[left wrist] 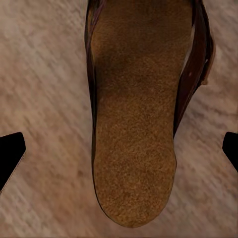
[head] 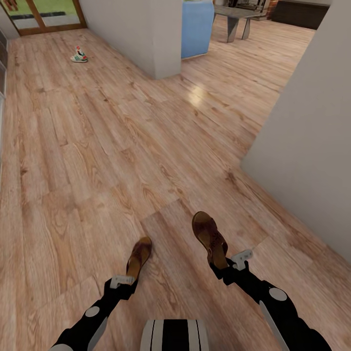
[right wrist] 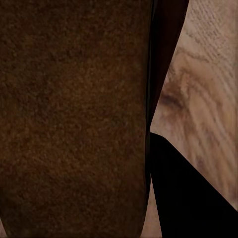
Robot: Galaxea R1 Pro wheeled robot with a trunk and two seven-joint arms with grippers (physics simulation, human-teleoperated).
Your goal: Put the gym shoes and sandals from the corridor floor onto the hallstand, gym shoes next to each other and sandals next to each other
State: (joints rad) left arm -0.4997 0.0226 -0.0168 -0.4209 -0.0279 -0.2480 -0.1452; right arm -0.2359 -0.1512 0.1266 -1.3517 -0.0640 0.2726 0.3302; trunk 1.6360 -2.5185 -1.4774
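Two dark brown sandals are close in front of me, the left one on the corridor floor [head: 97,161], the right one held up in my right gripper. The left sandal [head: 139,256] [left wrist: 134,124] shows its tan footbed between the fingers of my left gripper [head: 128,280], which is open, its black fingertips [left wrist: 11,153] well clear of the sandal's sides. My right gripper [head: 229,265] is shut on the heel end of the right sandal [head: 209,238] [right wrist: 74,119], one finger [right wrist: 191,198] pressed against its edge. One gym shoe [head: 79,55], white with green and red, sits far off near the glass door. I cannot make out the hallstand.
A white wall corner [head: 156,39] juts into the floor ahead and another wall [head: 312,131] runs along the right. A wood-framed glass door [head: 46,14] closes the far end. A blue cabinet [head: 197,27] and a bench [head: 239,17] stand beyond. A thin pale strip [head: 2,73] borders the left.
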